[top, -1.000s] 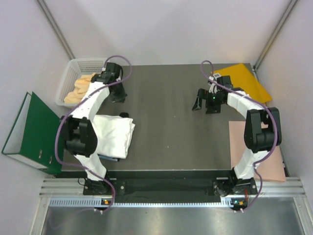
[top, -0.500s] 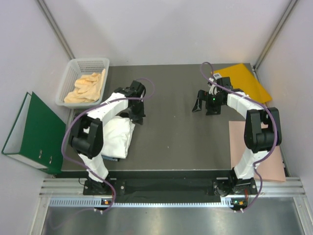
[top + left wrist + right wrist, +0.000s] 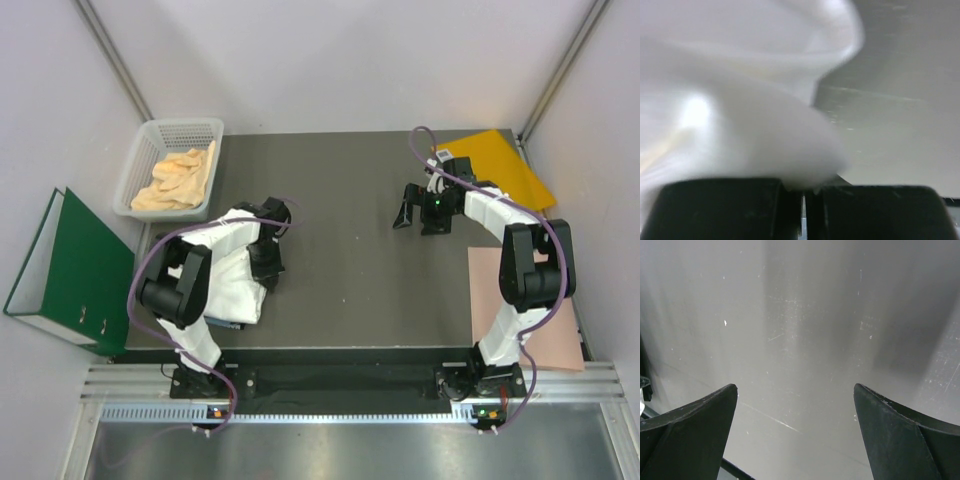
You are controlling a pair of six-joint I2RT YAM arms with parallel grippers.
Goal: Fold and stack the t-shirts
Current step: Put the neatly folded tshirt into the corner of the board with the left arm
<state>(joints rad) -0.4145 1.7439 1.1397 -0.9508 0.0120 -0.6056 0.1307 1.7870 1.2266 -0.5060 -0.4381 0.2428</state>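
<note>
White t-shirt [image 3: 232, 285], item one: where do we enter it?

— We enter it as folded, lying on the dark table [image 3: 340, 270] at the near left. From above we can list plain white cloth only.

Item two, the left gripper [image 3: 803, 195]?

— Its two black fingers are pressed together, with only a hairline between them. It sits at the t-shirt's right edge. From the wrist view we see the cloth bulging right down onto the tips (whether a fold is pinched there, we cannot tell).

Item three, the right gripper [image 3: 795, 390]?

— Fingers spread wide, nothing between them, bare scratched table below. We place it over the far right part of the table, well apart from the t-shirt.

And the remainder?

— One white mesh basket [image 3: 185, 124] at the far left corner, holding pale yellow cloth [image 3: 180, 178]. One green binder [image 3: 60, 265] beside the table's left edge. One orange-yellow envelope [image 3: 505, 170] at the far right corner. One pink paper sheet [image 3: 560, 325] at the near right edge.
</note>
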